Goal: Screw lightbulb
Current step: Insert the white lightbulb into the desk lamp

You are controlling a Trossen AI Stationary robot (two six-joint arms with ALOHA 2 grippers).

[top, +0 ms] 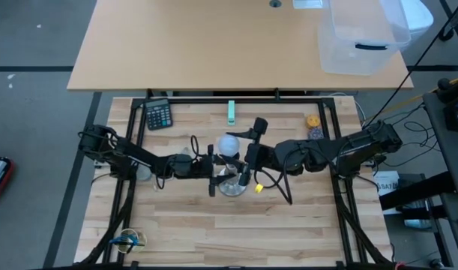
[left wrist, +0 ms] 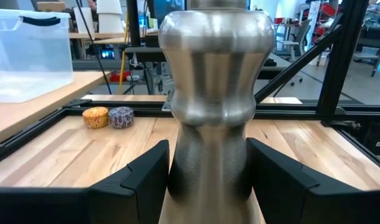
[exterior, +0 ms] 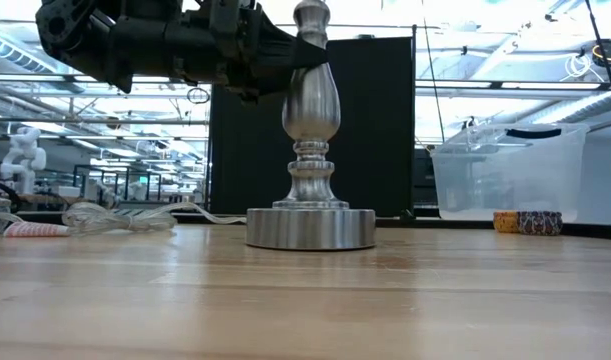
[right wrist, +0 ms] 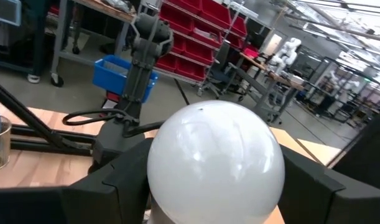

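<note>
A silver stand (exterior: 310, 110) rests on its round base (exterior: 310, 228) at the table's middle. My left gripper (top: 212, 174) reaches in from the left and is shut on the stand's stem (left wrist: 208, 155). The white lightbulb (top: 229, 144) is up over the stand, with my right gripper (top: 245, 161) shut on it from the right. In the right wrist view the bulb's globe (right wrist: 214, 155) fills the space between the fingers. Its screw base and the stand's socket are hidden. My left gripper pinches the stand's stem (left wrist: 208, 180) between its two fingers (left wrist: 146, 180), just under the wide bulge. The fingers come level from the table's left. The stand is upright with its base on the table. My right gripper pinches the lightbulb's round globe (right wrist: 158, 168) between its two fingers (right wrist: 115, 180), one on each side. The fingers come level from the table's right. The bulb is held high above the table; whether its base is in the socket, I cannot tell.
A calculator (top: 158, 114) and a green item (top: 231, 112) lie toward the far edge, with two small round things (top: 314, 126) at far right. A clear bin (top: 363, 37) stands on the far table. Cables (exterior: 115, 218) lie at left. The near half is bare wood (top: 229, 225) but for a wire cup with blue items at the left.
</note>
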